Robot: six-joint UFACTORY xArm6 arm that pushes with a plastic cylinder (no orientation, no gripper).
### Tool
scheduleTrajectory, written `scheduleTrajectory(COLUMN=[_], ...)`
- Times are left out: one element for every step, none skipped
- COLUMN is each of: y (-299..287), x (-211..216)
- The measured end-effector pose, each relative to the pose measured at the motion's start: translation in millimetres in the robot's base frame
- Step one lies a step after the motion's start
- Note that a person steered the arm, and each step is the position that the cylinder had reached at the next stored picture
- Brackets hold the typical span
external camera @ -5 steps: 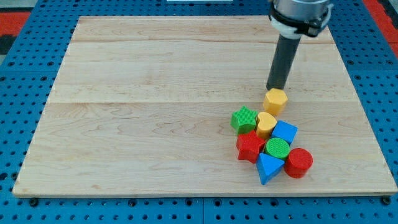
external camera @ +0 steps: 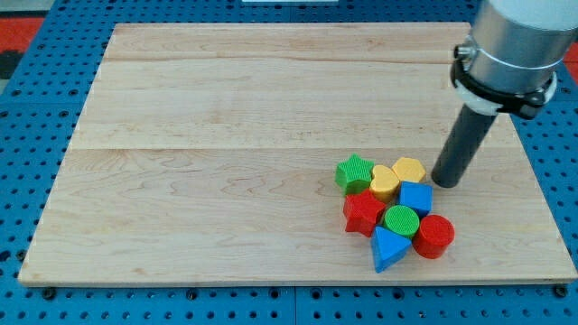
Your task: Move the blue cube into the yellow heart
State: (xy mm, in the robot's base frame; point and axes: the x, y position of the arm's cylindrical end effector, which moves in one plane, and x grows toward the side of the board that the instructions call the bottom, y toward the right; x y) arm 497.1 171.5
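The blue cube [external camera: 415, 197] sits in a tight cluster of blocks at the lower right of the board. The yellow heart [external camera: 385, 181] lies just to its upper left, touching it. A yellow hexagon [external camera: 409, 169] sits right above the cube, against the heart. My tip [external camera: 444, 183] rests on the board just right of the yellow hexagon and up-right of the blue cube, a small gap away.
A green star [external camera: 354, 171], a red star [external camera: 363, 213], a green cylinder [external camera: 402, 219], a red cylinder [external camera: 434, 236] and a blue triangle [external camera: 389, 247] fill the same cluster. The wooden board [external camera: 226, 162] lies on a blue pegboard.
The yellow hexagon has slid down into the cluster, beside the heart and above the blue cube. My tip has moved from above the hexagon down and right, to its right side.
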Motion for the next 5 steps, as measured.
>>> scheduleTrajectory(y=[-16.2,-29.3,-29.3,-29.3,-32.2], x=[-3.1,-5.0,-5.5,-31.1,-31.1])
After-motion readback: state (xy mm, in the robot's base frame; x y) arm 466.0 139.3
